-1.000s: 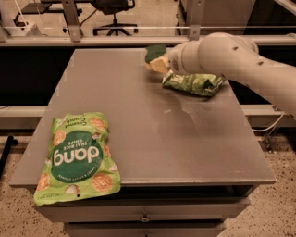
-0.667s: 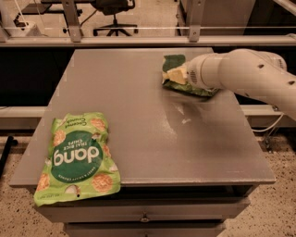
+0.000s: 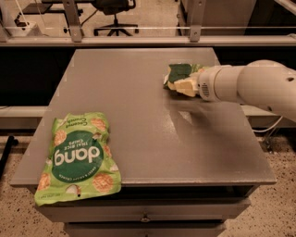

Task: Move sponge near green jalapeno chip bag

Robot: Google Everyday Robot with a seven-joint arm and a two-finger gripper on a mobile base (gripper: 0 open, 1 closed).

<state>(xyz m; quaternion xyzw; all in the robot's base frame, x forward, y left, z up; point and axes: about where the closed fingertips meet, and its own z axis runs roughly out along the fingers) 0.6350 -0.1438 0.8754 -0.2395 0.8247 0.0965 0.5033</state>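
The sponge [image 3: 178,74], with a dark green top and pale yellow foam base, is at the right rear of the grey table [image 3: 134,115]. My gripper [image 3: 184,86] reaches in from the right on a white arm [image 3: 249,85] and is shut on the sponge, holding it low over the table. The green jalapeno chip bag [image 3: 197,68] lies right behind the gripper and is mostly hidden by it and the arm. Only a wrinkled green strip shows beside the sponge. The sponge touches or overlaps the bag's left end.
A large light-green "dang" rice chips bag [image 3: 78,159] lies at the table's front left corner, overhanging the edge. A drawer front [image 3: 145,217] sits below the table top. An office chair [image 3: 113,14] and a rail stand behind the table.
My gripper has carried the sponge from the rear of the table down and to the right. It now sits in front of the chip bag and covers most of it.
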